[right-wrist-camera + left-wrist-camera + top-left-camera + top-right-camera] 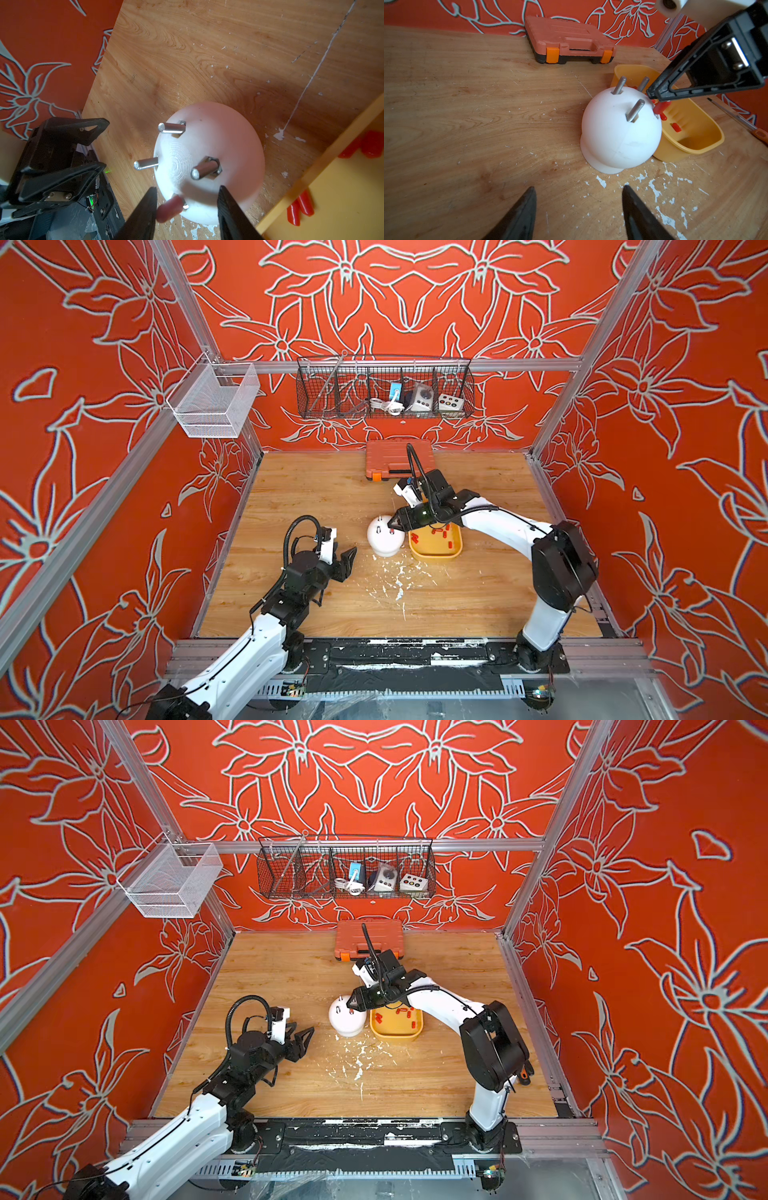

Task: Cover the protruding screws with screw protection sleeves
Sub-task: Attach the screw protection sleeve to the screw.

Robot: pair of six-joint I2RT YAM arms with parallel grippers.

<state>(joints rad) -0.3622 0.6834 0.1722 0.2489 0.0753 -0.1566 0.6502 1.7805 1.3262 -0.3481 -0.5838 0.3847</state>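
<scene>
Though both jaws stand released, I cannot tell what the blurry red sleeve (168, 208) on the white dome (228, 145) hides.

white links (249, 651), black joints (561, 568), ribbed cables (287, 541)

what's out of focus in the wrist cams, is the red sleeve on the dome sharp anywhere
Right wrist view: the red sleeve and right end effector are soft blurs. Left wrist view: the sleeve looks crisper, white dome sharp, left end effector blurred.
</scene>
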